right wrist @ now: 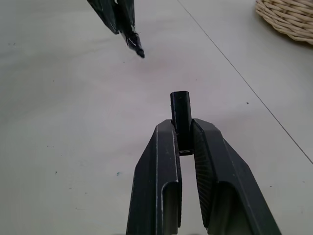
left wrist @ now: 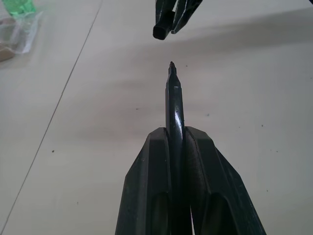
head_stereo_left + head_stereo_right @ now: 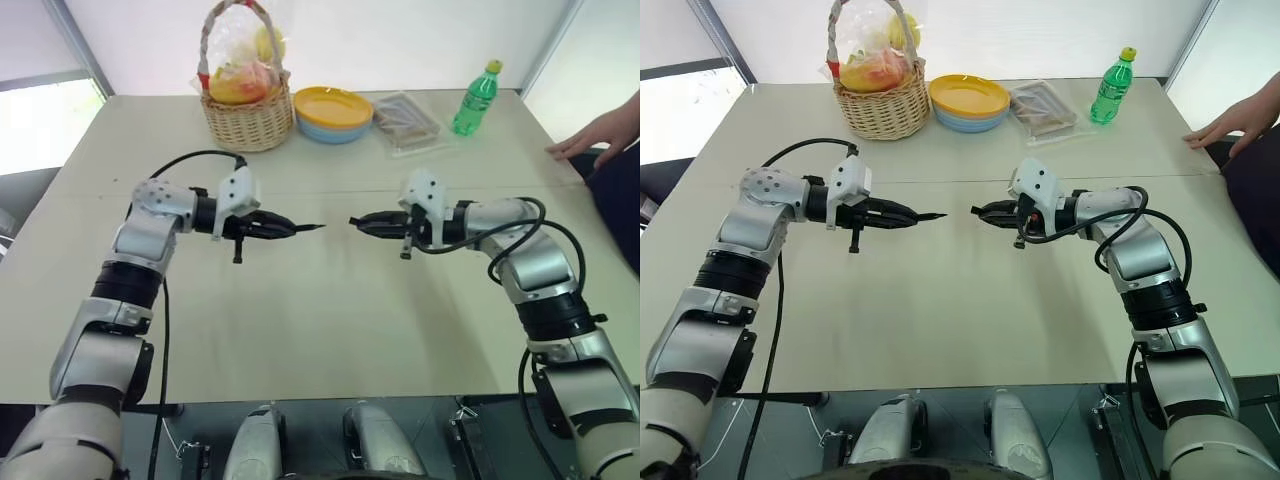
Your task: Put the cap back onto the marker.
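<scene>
alignment step: left gripper (image 2: 177, 142) pinches the marker (image 2: 174, 98), right gripper (image 1: 185, 134) pinches the cap (image 1: 181, 110), seemingly slightly off-axis, so next line them up and push.

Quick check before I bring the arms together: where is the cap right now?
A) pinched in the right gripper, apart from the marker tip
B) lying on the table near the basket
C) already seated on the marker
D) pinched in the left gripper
A: the right gripper pinches the cap, while the left gripper holds the marker, its bare tip facing the cap across a gap.
</scene>
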{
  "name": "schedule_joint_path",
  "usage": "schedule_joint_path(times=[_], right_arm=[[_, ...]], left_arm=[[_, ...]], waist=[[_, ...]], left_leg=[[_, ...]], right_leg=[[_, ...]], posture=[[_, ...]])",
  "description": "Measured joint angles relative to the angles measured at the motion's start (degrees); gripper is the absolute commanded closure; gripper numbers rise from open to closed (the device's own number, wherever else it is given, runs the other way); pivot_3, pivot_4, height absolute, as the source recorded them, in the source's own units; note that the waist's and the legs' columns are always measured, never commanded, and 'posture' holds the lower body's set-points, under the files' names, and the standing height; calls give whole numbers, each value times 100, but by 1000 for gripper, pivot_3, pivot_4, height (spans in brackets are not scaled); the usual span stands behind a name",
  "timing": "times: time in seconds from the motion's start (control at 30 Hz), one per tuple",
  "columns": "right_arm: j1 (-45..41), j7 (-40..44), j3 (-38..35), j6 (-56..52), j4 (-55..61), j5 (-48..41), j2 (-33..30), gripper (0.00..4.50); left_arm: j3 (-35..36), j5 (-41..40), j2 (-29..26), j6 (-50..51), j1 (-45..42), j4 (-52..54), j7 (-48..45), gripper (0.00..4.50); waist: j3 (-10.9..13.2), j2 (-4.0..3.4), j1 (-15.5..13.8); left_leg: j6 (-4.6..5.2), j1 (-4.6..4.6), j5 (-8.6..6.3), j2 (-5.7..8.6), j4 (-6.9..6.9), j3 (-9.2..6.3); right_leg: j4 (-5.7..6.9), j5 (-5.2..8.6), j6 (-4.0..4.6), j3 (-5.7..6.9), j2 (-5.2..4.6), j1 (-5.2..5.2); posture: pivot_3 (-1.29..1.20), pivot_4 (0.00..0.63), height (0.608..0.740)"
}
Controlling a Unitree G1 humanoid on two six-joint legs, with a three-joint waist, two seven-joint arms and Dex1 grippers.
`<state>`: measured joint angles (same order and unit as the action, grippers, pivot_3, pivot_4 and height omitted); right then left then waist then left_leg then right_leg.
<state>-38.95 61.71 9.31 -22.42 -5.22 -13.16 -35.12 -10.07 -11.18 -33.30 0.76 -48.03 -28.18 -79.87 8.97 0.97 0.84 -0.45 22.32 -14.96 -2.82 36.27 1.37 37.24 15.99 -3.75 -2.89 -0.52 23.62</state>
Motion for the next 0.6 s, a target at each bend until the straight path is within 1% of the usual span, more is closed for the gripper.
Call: schedule_joint_path(times=[0.6], right_arm=[[30, 17, 137, -86, 94, 2, 168, 4431]], left_arm=[[-22, 77, 393, -122, -1, -83, 80, 4500]], waist=[[0, 0, -1]], left_leg=[[0, -1, 0, 0, 5, -1]], right_leg=[[6, 0, 0, 0, 0, 0]], posture=[[0, 150, 740]])
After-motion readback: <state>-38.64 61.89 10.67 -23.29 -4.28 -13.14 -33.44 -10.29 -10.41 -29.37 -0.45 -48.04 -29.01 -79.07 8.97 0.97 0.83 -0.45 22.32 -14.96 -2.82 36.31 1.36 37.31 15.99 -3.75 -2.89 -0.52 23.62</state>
